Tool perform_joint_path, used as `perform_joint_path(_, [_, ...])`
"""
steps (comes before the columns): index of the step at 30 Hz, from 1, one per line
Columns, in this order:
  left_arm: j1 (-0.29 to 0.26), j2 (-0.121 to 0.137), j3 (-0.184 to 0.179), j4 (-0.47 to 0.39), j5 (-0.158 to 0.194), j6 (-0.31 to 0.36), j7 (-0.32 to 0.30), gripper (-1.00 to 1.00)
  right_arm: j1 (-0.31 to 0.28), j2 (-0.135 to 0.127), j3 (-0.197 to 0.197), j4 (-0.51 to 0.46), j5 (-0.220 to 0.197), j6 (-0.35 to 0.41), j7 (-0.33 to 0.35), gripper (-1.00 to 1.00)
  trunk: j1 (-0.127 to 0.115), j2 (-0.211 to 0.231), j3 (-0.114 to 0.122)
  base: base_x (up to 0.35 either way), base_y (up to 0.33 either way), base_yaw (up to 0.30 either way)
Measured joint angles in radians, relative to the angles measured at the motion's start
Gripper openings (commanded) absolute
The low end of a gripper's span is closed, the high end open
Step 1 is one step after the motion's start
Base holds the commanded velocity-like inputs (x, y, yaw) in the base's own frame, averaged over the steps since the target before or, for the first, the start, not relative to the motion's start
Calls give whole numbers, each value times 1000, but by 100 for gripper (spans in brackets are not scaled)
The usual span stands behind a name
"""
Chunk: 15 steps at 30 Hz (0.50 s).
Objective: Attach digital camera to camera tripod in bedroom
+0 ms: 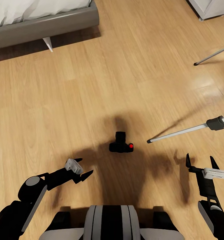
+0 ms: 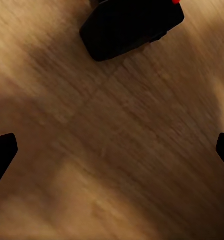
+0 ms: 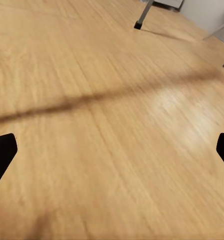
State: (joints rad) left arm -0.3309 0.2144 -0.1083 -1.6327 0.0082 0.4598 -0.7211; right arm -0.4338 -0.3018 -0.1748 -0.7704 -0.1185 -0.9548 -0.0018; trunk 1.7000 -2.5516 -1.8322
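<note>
The digital camera (image 1: 121,144) lies on the light wood floor just ahead of my base, black, with its red button (image 1: 131,146) facing up. My left gripper (image 1: 85,166) hovers open to the camera's near left, a short gap away. In the left wrist view the camera (image 2: 132,27) sits beyond the open fingertips (image 2: 2,154). My right gripper (image 1: 199,159) is open at the lower right, just below a silver leg of the camera tripod (image 1: 188,130) with its black joint (image 1: 216,123). A second tripod leg (image 1: 212,55) lies farther back. The right wrist view catches a tripod foot (image 3: 138,24).
A grey-framed bed (image 1: 41,23) with white bedding fills the far left corner. A white piece of furniture (image 1: 212,8) stands at the far right. Open wood floor (image 1: 91,83) stretches between the bed and the tripod legs.
</note>
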Motion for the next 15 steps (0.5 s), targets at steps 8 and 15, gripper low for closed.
perform_joint_path(8, [0,1,2,1,0,-6,-5,100,0,0,1,-23,0,6,-5,100,4,-2,0,0,0,0])
perform_joint_path(15, [0,1,11,1,1,-60,-2,100,0,0,1,-42,-2,6,-26,100,7,-3,0,0,0,0])
